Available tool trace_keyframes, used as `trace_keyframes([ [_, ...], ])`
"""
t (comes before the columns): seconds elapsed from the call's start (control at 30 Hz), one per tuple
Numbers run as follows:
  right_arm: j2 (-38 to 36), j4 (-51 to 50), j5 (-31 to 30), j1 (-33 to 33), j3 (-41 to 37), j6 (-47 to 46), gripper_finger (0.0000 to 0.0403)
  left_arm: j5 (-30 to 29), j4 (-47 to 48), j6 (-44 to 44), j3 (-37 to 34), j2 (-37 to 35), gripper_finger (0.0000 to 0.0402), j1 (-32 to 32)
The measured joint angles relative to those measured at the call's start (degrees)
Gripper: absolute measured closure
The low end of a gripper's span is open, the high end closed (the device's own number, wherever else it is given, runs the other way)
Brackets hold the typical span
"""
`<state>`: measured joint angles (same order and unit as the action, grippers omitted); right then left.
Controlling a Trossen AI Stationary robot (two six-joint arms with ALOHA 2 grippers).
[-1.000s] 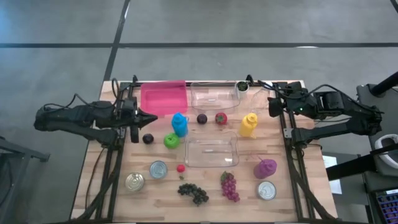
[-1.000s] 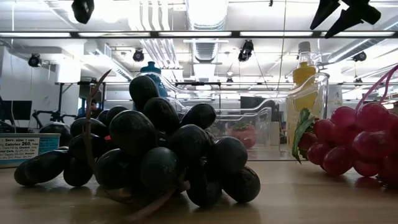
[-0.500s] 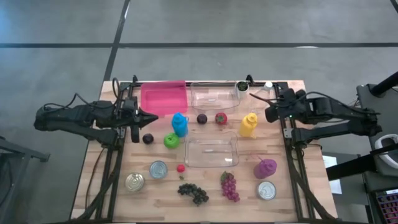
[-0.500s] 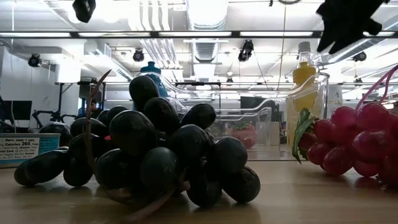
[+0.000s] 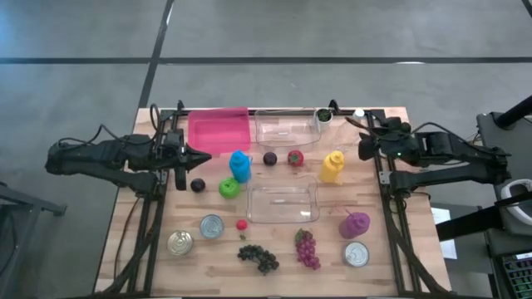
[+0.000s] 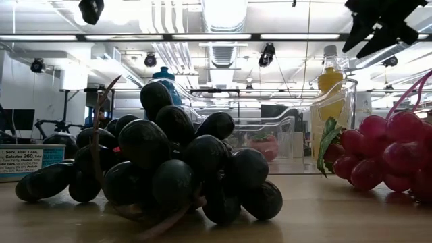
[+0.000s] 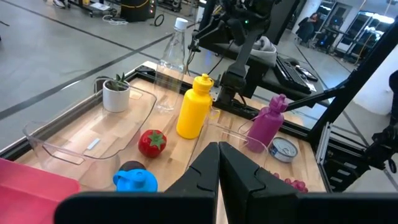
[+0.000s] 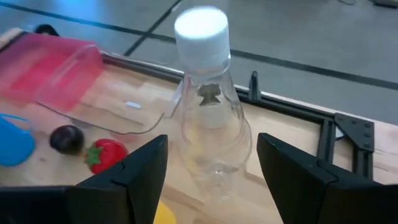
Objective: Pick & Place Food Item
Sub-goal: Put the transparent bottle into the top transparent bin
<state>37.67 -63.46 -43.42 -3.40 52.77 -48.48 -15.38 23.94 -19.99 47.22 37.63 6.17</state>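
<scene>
- Your right gripper [image 8: 211, 180] hangs with jaws spread before the clear bottle [image 8: 208, 118]: light, smooth, tippy. Grasp its wide body.
- Left gripper [image 7: 219, 163] waits, jaws closed.

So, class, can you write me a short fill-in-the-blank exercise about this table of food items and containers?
1. The tray at the table's back edge is coloured ____.
2. The right tool is open, and the clear bottle in front of it has a ____ cap.
3. The tomato lies beside a dark ____.
4. The left tool is ____.

Missing words: pink; white; plum; shut
</scene>
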Motion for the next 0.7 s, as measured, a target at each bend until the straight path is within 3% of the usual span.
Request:
trace_keyframes([
  [0.3, -2.4, 0.7, 4.3, 0.0, 0.5, 5.2, 0.0167, 0.0, 0.4, 0.0, -0.7, 0.4, 0.0387, 0.0],
  [0.53, -1.2, 7.1, 8.1, 0.0, 0.5, 19.5, 0.0163, 0.0, 0.3, 0.2, -0.7, 0.4, 0.0387, 0.0],
  [0.7, -0.3, 8.9, 7.6, 0.0, 0.5, 25.5, 0.0164, 0.0, 0.3, 0.2, -0.7, 0.4, 0.0387, 0.0],
])
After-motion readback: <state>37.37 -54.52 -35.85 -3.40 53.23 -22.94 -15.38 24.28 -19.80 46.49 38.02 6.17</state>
